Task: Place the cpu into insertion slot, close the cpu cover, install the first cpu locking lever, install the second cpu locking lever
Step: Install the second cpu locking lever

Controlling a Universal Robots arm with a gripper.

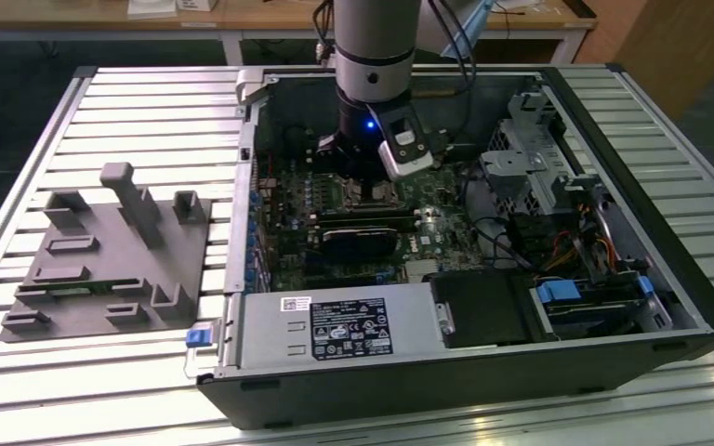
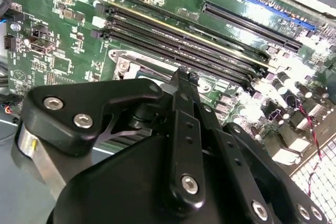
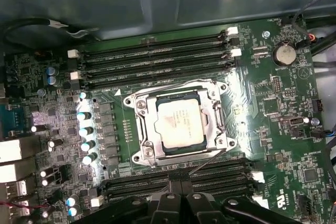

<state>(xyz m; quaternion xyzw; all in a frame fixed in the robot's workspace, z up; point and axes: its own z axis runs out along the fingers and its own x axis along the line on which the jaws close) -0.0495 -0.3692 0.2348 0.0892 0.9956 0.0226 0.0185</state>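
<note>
The cpu (image 3: 178,124), with its pale silvery-beige top, lies flat in the insertion slot (image 3: 137,139) on the green motherboard. The silvery cpu cover (image 3: 212,116) lies down around it, framing the chip. A thin metal locking lever (image 3: 210,160) slants from the socket's corner toward my fingertips. In the first wrist view my gripper (image 3: 181,183) is shut, with its two black fingers pressed together just beside the socket, at the lever's free end. In the exterior view the gripper (image 1: 364,184) reaches down into the open computer case over the socket.
Long black memory slots (image 3: 157,61) run along both sides of the socket, with a row of capacitors (image 3: 86,129) beside it. A black card (image 1: 360,243), the power supply (image 1: 332,330) and a drive cage (image 1: 537,163) crowd the case. A grey fixture (image 1: 109,251) sits on the table at the exterior view's left.
</note>
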